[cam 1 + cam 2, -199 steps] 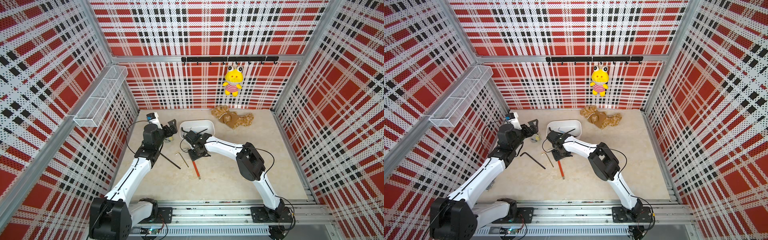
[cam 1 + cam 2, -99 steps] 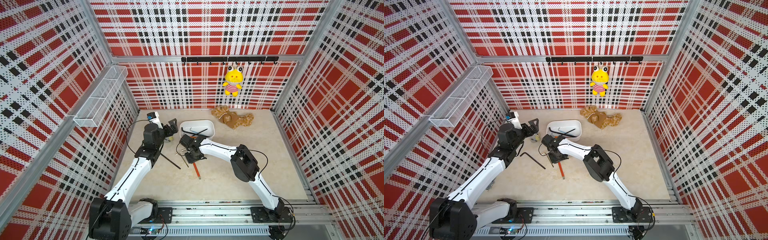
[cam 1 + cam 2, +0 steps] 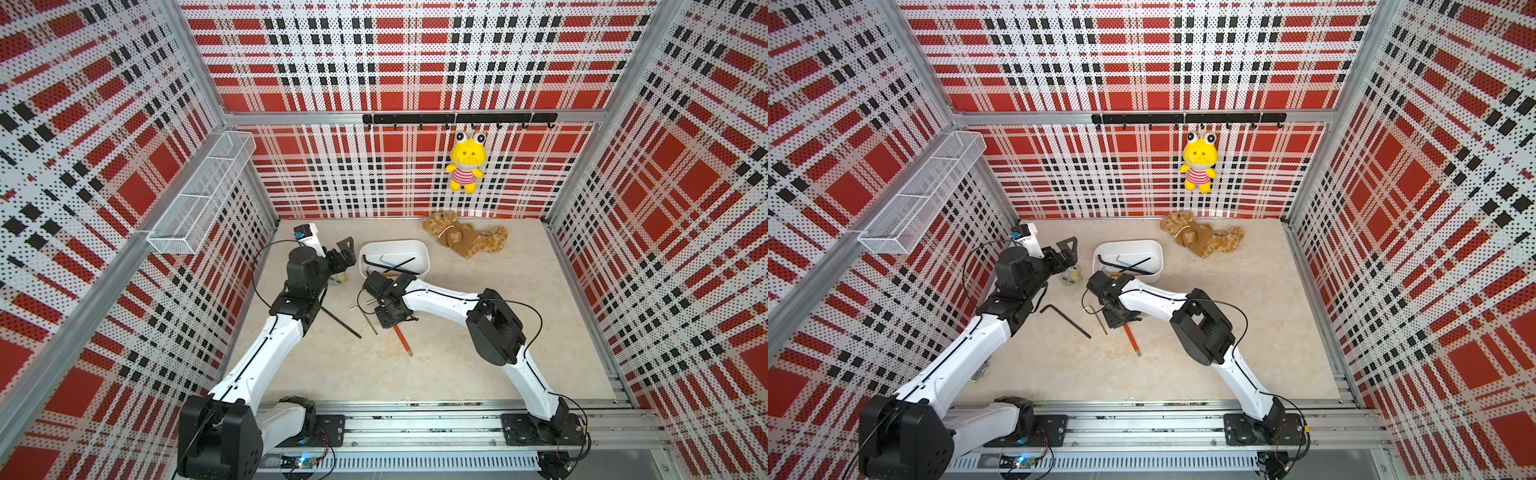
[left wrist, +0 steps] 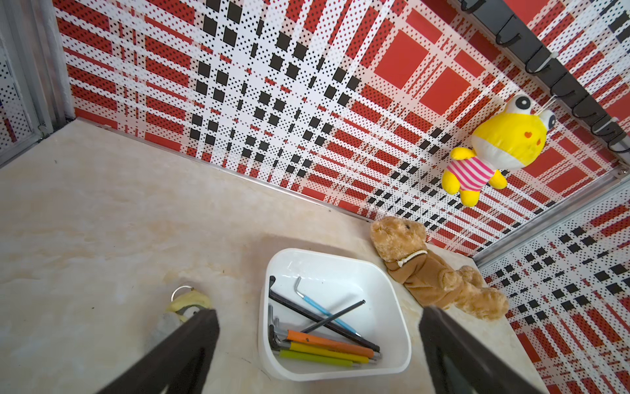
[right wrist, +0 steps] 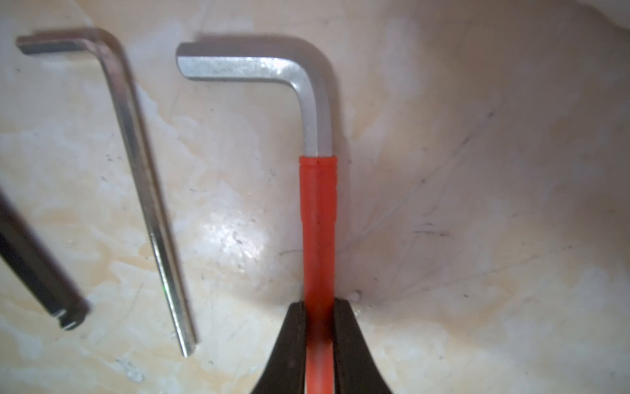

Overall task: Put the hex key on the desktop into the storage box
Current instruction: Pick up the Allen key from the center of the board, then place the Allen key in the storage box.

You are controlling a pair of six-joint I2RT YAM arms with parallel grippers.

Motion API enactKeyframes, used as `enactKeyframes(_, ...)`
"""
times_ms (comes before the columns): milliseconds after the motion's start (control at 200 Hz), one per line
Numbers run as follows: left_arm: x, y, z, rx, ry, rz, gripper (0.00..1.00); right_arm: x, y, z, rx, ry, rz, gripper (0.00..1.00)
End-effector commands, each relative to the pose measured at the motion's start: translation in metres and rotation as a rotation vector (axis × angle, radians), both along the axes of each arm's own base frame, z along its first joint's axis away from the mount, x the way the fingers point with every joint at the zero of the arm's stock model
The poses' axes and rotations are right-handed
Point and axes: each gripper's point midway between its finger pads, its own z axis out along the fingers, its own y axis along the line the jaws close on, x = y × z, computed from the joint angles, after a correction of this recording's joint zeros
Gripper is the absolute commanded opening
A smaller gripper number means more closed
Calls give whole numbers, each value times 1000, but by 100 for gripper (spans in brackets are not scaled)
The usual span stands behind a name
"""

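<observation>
Now pinching the red-sleeved silver L-shaped hex key (image 5: 318,221) with the right gripper (image 5: 319,307), black jaws narrow, pressed to both sides of the sleeve. Key lying on the cream-beige marbled desktop (image 5: 494,204), outside the shallow white plastic storage box (image 4: 341,273), near it. Alongside: plain silver hex key (image 5: 146,191), then black hex key (image 5: 34,266). Left gripper (image 4: 317,312) spread wide, beside the box.

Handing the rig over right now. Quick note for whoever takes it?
The right gripper is shut on the red-sleeved hex key, which lies on the desktop, not lifted.
The left gripper is open and empty, near the storage box.
Done: several hex keys are in the box.
Left: box the red one, then the silver hex key and the black hex key.
</observation>
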Motion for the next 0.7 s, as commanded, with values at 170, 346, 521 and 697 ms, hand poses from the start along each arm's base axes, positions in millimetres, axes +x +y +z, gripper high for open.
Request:
enactKeyframes(170,-5,6,19,11,-48,16,99,31,-12,79,161,-242,120,0)
enactKeyframes(346,-7,11,21,13,-51,24,99,36,-14,125,191,-397,306,0)
enactKeyframes(521,-8,12,21,19,-51,24,99,71,-19,173,199,-546,382,0)
enactKeyframes(697,-11,13,24,20,-57,26,99,103,-7,199,190,-658,524,0)
